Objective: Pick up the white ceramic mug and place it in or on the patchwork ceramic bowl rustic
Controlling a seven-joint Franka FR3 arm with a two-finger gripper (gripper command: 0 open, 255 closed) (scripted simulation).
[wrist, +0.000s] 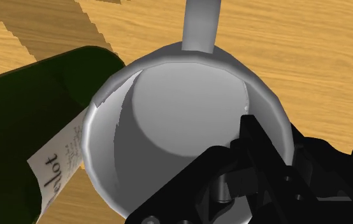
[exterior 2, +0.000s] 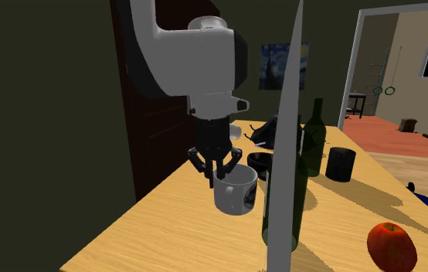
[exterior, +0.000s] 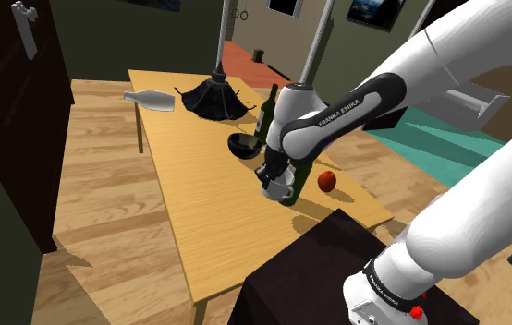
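black hand grips white mug by its rim, one finger inside.

"FRANKA EMIKA" runs in white letters along the arm's dark forearm band, and the white label on the dark green wine bottle shows "elot".

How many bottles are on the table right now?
3. One green wine bottle stands beside the white mug; a second green bottle stands beyond it; a white bottle lies on its side at the table's far end. The arm may hide more.
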